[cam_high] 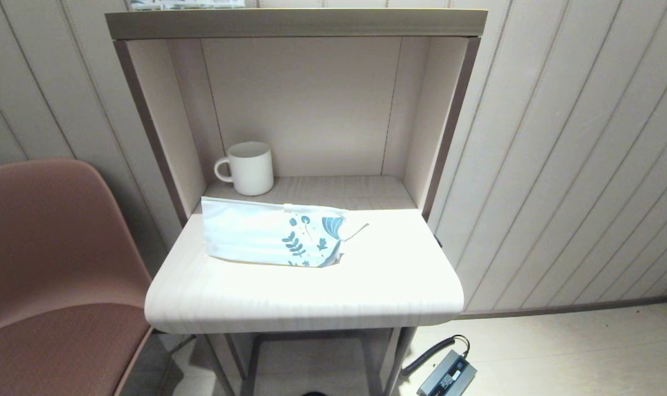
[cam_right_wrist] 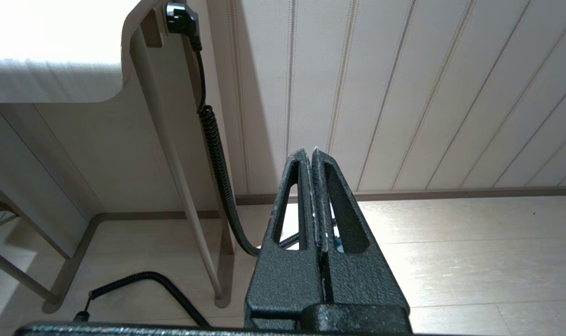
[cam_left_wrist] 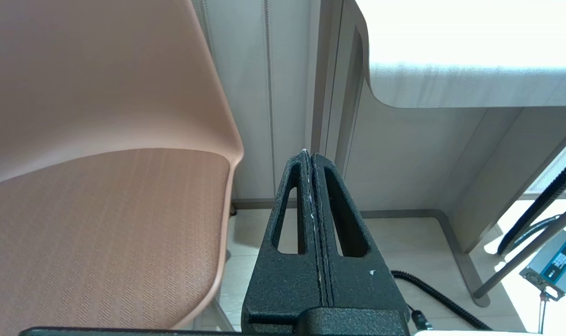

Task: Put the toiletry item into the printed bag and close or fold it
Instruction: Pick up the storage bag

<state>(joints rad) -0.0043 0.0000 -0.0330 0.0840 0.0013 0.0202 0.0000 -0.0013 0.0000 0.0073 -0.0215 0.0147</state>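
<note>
The printed bag lies flat on the small table, its blue leaf and flower print at its right end. A thin cord pokes out past that printed end; I cannot tell whether its other end is inside the bag. Neither arm shows in the head view. My left gripper hangs shut and empty below the tabletop, beside the chair. My right gripper is also shut and empty, low over the floor near the panelled wall.
A white ribbed mug stands behind the bag in the shelf alcove. A brown chair is close on the table's left. A power adapter and a coiled black cable lie by the table's right legs.
</note>
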